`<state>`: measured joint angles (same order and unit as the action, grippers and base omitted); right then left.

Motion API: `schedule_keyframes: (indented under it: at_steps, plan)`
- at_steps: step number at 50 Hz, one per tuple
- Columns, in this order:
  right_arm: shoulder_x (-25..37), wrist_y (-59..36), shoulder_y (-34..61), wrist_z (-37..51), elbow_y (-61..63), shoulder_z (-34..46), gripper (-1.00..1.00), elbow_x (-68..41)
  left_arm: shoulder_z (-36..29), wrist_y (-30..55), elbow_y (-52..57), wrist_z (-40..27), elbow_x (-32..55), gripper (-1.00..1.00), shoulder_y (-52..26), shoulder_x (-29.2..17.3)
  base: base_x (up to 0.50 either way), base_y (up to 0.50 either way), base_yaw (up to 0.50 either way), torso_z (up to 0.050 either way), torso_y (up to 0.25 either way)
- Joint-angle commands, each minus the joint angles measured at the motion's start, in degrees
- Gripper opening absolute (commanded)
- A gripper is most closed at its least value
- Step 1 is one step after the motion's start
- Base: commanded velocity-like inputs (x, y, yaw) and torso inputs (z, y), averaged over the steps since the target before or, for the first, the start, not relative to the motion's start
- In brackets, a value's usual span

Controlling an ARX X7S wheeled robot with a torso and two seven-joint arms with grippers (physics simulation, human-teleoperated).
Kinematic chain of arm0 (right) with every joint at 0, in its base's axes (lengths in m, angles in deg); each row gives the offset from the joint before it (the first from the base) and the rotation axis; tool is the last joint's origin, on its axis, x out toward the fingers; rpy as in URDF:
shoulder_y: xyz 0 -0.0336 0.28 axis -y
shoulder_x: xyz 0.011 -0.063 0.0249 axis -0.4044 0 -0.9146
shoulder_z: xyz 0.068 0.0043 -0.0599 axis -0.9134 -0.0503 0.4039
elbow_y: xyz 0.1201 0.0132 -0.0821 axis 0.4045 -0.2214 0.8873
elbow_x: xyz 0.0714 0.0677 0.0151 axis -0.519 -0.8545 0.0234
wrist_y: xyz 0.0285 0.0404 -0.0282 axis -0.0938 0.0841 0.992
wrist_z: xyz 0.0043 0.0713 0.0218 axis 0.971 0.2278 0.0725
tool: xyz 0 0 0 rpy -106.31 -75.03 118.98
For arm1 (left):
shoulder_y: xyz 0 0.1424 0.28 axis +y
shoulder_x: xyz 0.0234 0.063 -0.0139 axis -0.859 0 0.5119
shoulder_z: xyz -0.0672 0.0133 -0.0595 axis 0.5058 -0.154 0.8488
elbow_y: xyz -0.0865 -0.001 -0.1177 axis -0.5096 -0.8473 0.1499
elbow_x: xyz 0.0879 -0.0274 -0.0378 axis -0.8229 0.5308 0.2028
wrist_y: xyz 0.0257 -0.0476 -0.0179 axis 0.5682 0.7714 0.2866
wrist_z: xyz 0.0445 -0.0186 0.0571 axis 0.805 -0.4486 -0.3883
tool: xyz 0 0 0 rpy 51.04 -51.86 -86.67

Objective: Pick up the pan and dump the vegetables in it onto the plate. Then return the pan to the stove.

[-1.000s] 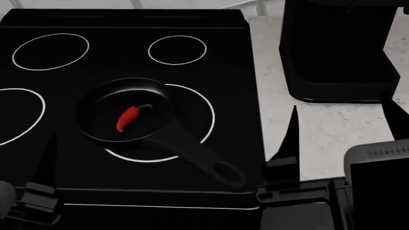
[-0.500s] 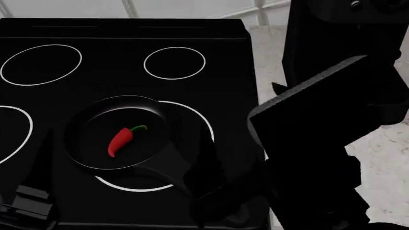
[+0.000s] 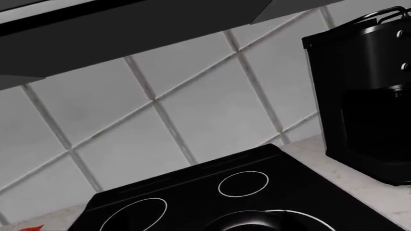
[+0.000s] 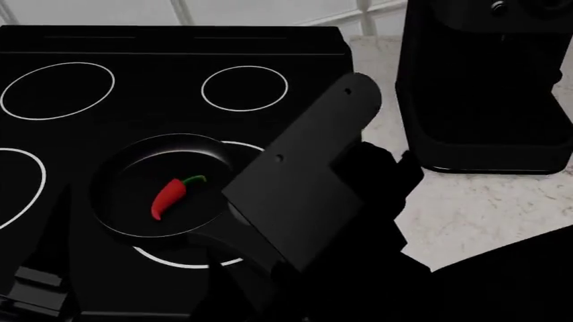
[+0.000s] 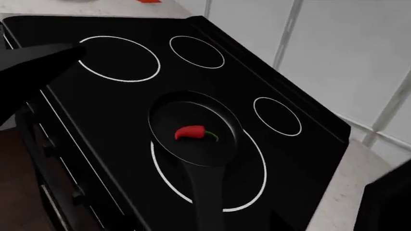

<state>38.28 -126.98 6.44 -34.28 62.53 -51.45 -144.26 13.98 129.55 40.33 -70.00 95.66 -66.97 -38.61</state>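
Observation:
The black pan (image 4: 134, 194) sits on the front right burner of the stove (image 4: 179, 47), with one red chili pepper (image 4: 168, 196) lying in it. My right arm (image 4: 300, 188) reaches across the pan's handle and hides most of it. In the right wrist view the pan (image 5: 196, 120), the chili (image 5: 191, 133) and the handle (image 5: 205, 192) run toward the camera, and dark fingertips show at the bottom edge, either side of the handle. Part of my left gripper (image 4: 40, 282) shows at the stove's front left corner, away from the pan. The plate is out of view.
A tall black coffee machine (image 4: 484, 80) stands on the pale speckled counter (image 4: 484, 208) right of the stove. A tiled wall (image 3: 192, 110) rises behind the cooktop, with a hood above. A bit of a red packet (image 3: 29, 228) shows left of the stove.
My right arm has swung in from the right and now lies over the pan's handle, uncovering the coffee machine. The head view shifted slightly. Pan and chili have not moved.

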Motion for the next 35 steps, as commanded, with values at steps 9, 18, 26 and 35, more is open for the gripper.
schedule_keyframes:
  at_steps: [9, 18, 26, 35]
  plan:
    - [-2.4, -2.4, -3.4, -9.0, -2.1, 3.5, 1.00, 10.7, -2.7, -2.7, -0.1, -1.2, 0.4, 1.00, -0.7, -1.4, 0.00, 0.00, 0.00, 0.000, 0.000]
    - [-2.9, -1.8, -4.5, -13.7, -2.2, 5.0, 1.00, 16.6, -3.9, -3.9, -0.1, -1.2, -0.3, 1.00, -0.4, -2.0, 0.00, 0.00, 0.00, 0.000, 0.000]
    - [-1.9, -0.1, -3.5, -20.4, -4.3, 6.0, 1.00, 24.0, -5.1, -4.1, -0.1, -2.1, 0.5, 1.00, -1.4, -2.1, 0.00, 0.00, 0.00, 0.000, 0.000]
    - [-1.3, 6.2, -5.5, -30.0, -8.5, 10.2, 1.00, 35.9, -6.2, -4.1, -0.5, -2.8, 1.3, 1.00, -2.6, -2.0, 0.00, 0.00, 0.00, 0.000, 0.000]
